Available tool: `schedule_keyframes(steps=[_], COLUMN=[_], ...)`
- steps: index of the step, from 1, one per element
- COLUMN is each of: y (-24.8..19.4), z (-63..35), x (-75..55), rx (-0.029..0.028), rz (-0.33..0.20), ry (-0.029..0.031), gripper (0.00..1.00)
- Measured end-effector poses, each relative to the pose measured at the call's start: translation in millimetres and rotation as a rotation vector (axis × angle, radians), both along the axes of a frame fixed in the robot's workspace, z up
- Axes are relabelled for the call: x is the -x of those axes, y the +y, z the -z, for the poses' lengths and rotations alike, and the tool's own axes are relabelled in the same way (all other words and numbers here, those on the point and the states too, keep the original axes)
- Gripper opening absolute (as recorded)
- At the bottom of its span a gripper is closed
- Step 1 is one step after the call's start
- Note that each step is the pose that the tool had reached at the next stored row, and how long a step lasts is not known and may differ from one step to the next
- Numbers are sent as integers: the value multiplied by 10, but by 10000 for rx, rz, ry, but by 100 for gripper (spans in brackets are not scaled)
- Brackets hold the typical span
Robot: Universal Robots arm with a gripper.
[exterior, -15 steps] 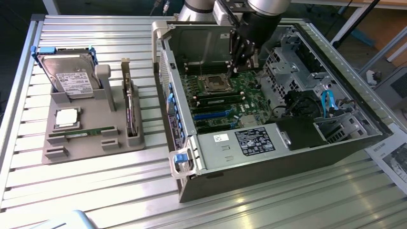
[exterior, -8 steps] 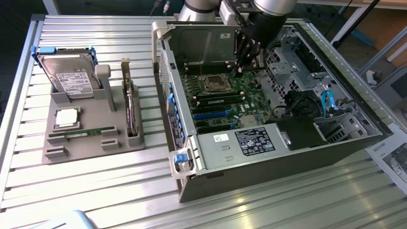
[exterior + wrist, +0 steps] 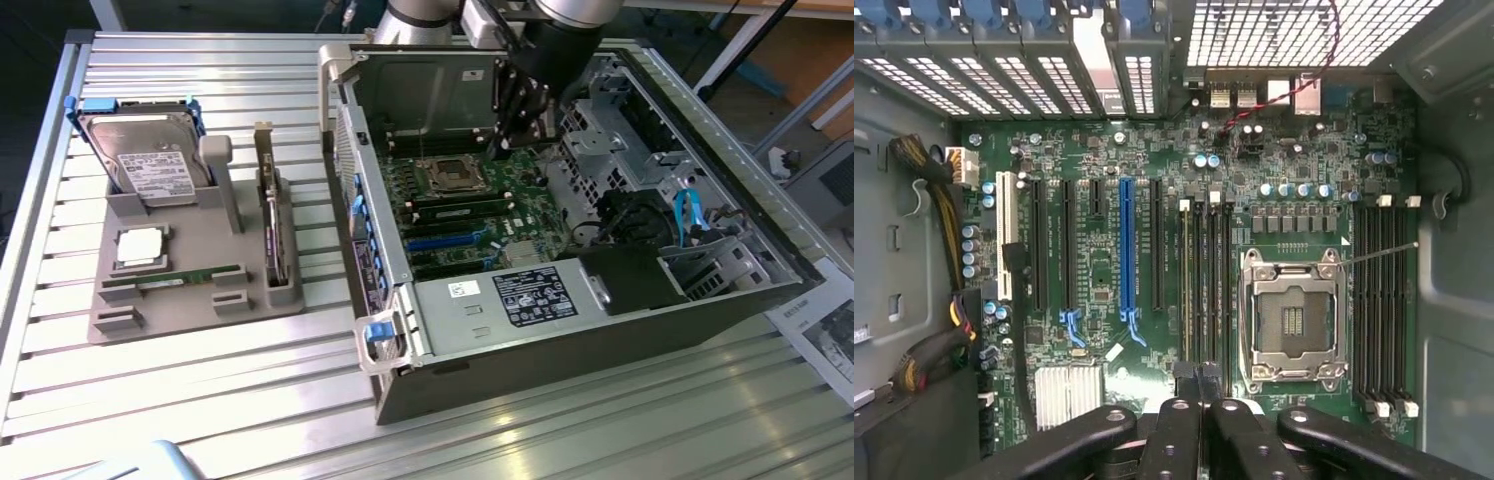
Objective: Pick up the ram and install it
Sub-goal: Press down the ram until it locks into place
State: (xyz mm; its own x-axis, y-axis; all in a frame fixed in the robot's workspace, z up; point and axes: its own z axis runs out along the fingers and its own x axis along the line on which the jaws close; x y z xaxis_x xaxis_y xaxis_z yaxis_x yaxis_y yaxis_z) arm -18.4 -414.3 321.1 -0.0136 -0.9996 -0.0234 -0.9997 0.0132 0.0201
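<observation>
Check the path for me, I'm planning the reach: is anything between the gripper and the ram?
Yes. The gripper is inside the case, while the ram lies in the tray outside. The case wall and the upright card stand between them.

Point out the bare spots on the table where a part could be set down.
Free: the slatted table in front of the grey parts holder, and the strip between holder and computer case. Crowded: the holder itself, with the hard drive and ram.

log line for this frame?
gripper: shut, inside computer case | over memory slots | ram: in gray holder
</observation>
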Motion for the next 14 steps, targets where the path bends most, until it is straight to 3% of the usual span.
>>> schedule_keyframes(steps=[3, 6, 10, 14], y=[0, 0, 0, 0], z=[-40, -122, -180, -182], x=[-1, -1, -2, -2], rx=[38, 125, 162, 163], rz=[0, 0, 0, 0], ry=[0, 0, 0, 0], gripper=[10, 10, 10, 10])
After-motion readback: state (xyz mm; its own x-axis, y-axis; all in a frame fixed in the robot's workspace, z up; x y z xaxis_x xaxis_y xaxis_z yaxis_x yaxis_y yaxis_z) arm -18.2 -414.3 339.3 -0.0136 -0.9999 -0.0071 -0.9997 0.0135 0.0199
